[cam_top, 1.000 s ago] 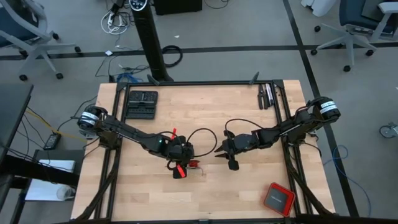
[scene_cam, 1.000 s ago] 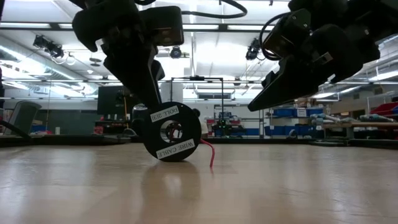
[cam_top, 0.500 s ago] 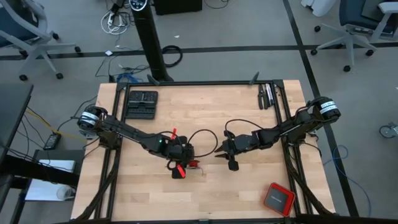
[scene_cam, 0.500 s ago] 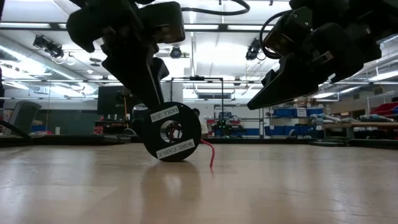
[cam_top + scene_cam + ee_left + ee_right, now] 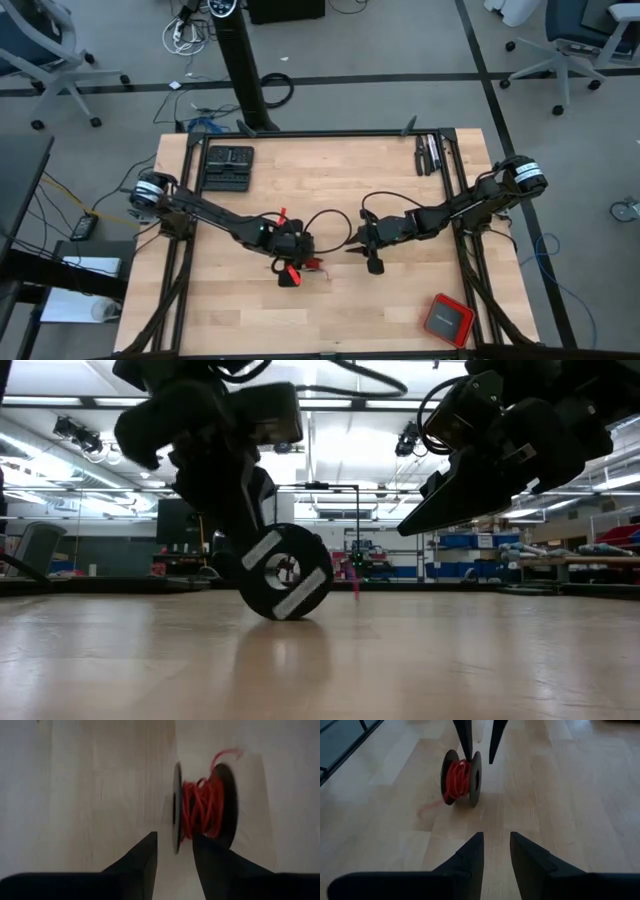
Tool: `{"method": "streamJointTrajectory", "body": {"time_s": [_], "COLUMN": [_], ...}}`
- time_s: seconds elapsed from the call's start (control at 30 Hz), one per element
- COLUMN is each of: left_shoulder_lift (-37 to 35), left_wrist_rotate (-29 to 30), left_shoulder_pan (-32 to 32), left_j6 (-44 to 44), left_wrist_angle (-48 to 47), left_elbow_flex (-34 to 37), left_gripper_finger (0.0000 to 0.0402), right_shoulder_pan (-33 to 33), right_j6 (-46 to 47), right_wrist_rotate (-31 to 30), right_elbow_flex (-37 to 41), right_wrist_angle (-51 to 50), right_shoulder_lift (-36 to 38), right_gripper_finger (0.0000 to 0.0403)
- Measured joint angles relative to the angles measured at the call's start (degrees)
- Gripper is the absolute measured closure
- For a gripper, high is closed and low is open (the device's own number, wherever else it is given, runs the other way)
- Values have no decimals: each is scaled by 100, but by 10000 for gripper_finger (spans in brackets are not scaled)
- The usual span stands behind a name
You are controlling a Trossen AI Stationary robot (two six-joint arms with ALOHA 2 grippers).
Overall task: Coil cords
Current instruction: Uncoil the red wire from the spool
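Pale wooden bench point(image 5: 330, 170) fills the high view, with grey floor and office chairs round it. Near its middle the left gripper point(image 5: 287, 256) is down over a small black plastic spool point(image 5: 300, 266) that carries the thin red cord point(image 5: 291, 275). The right gripper point(image 5: 360, 250) hangs just beside them, empty. A red square box with a dark top point(image 5: 447, 320) sits well apart by a corner. A black slotted tray point(image 5: 229, 167) and some dark tools point(image 5: 430, 153) lie along the far edge. None of them is in the way.

From bench height, the spool stands on its rim and touches the wood. The left arm is close over it, and a short free end of cord pokes out beside it. The right fingers point(image 5: 415, 525) hang clear above the bench.

The left wrist view shows the cord bunched loosely on the spool. One flange stands between the left fingers point(image 5: 142, 862), which are parted and seem not to clamp it.

In the right wrist view the right fingers point(image 5: 470, 855) are released, with nothing between them. The spool is ahead and the tail trails on the wood.

Winding looks almost done, with only the loose tail left. The next move likely calls for steadying the spool, which could roll off, and tucking that end in.
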State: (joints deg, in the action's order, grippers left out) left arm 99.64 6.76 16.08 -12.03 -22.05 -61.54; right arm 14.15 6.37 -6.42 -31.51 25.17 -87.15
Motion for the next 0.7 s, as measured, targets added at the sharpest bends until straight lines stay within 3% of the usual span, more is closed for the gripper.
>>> {"method": "streamJointTrajectory", "body": {"time_s": [0.43, 0.7], "left_shoulder_lift": [168, 168], "left_wrist_rotate": [4, 28], "left_shoulder_pan": [0, 0], "left_j6": [-22, -47], "left_wrist_angle": [323, 341], "left_elbow_flex": [0, 0], "left_gripper_finger": [391, 400], "right_shoulder_pan": [0, 0], "right_j6": [-4, 0], "right_wrist_rotate": [0, 2], "right_elbow_flex": [0, 0], "right_wrist_angle": [-2, -125], "right_shoulder_lift": [2, 2], "right_gripper_finger": [310, 310]}}
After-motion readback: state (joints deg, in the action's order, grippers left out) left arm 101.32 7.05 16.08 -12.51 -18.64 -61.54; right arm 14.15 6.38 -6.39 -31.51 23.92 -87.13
